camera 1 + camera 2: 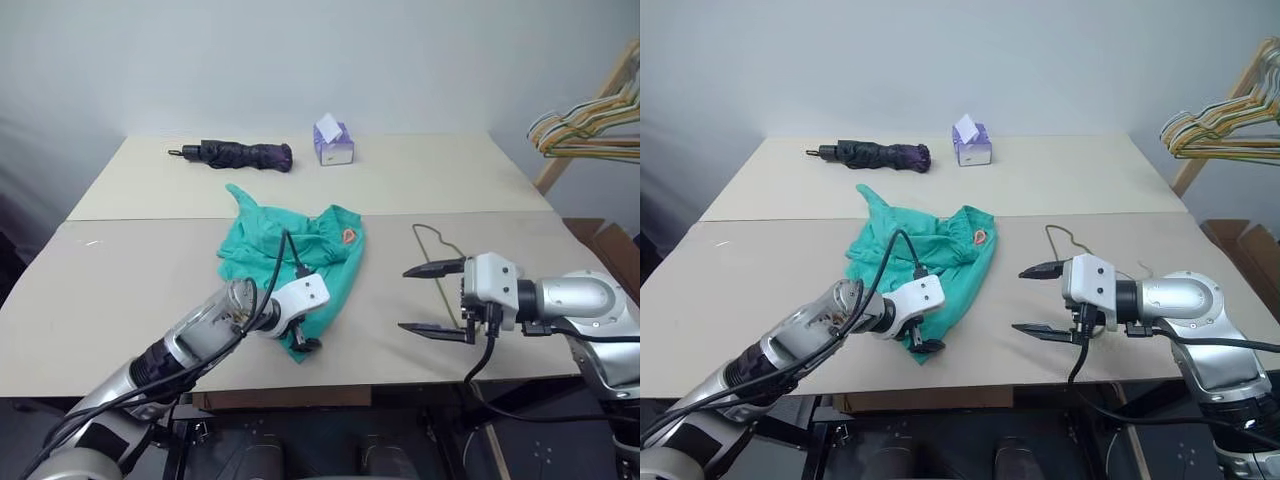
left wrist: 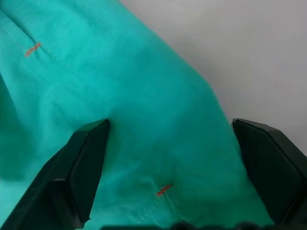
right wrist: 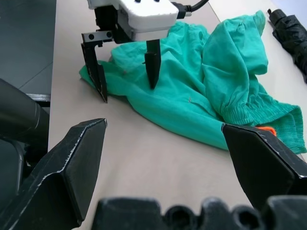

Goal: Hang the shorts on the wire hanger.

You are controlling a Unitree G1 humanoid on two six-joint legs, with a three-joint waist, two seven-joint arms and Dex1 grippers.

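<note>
Under the left end effector (image 3: 125, 72), the shorts (image 1: 300, 250) are lying crumpled on the surface (image 1: 130, 290); its two fingers are standing apart, one tip on the fabric's near edge, the other just off it, gripping nothing. Well to the right of the shorts, the right end effector (image 1: 432, 300) is hovering above the surface with jaws spread wide and empty, pointing toward the cloth. Just behind that end effector, the wire hanger (image 1: 437, 240) is lying flat on the surface.
</note>
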